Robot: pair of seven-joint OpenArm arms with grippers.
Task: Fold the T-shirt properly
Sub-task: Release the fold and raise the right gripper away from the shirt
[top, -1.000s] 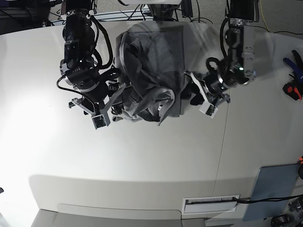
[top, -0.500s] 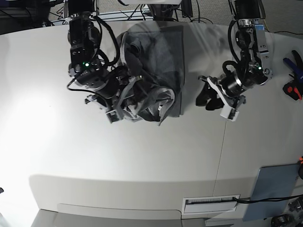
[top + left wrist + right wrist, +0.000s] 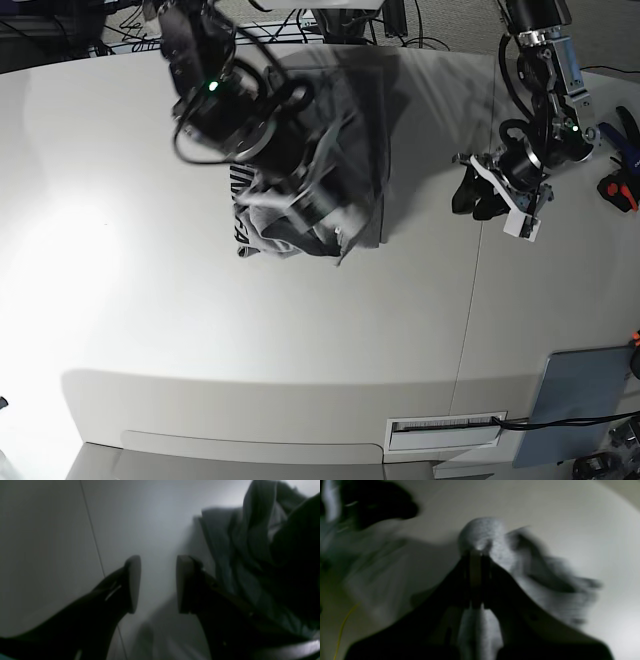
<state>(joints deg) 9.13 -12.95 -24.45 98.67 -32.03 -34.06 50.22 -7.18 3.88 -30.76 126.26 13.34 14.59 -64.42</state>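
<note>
1. White tabletop (image 3: 300,340): smooth, with one thin seam running from the far edge to the near edge on the right-hand side of the base view; cables lie beyond its far edge.
2. T-shirt (image 3: 352,130): heather-grey, bunched in a crumpled heap close to the middle of the far edge. A strip of black lettering shows at the heap's left side in the base view. Folds run through the cloth and it does not lie flat.
3. Right tool (image 3: 475,555): on the arm at the left of the base view, over the heap. Its two dark fingers are pressed together on a fold of the grey cloth, which bulges past the fingertips and hangs blurred to one side in the right wrist view.
4. Left tool (image 3: 157,582): on the arm at the right of the base view, over the seam and short of the right edge, well apart from the heap. Its fingers stand apart with bare tabletop between them, holding nothing. In the left wrist view the heap's edge lies off to one side.
5. Hand tools (image 3: 622,165): red and blue handles at the right edge.
6. Grey flat pad (image 3: 580,400): at the near right corner.
</note>
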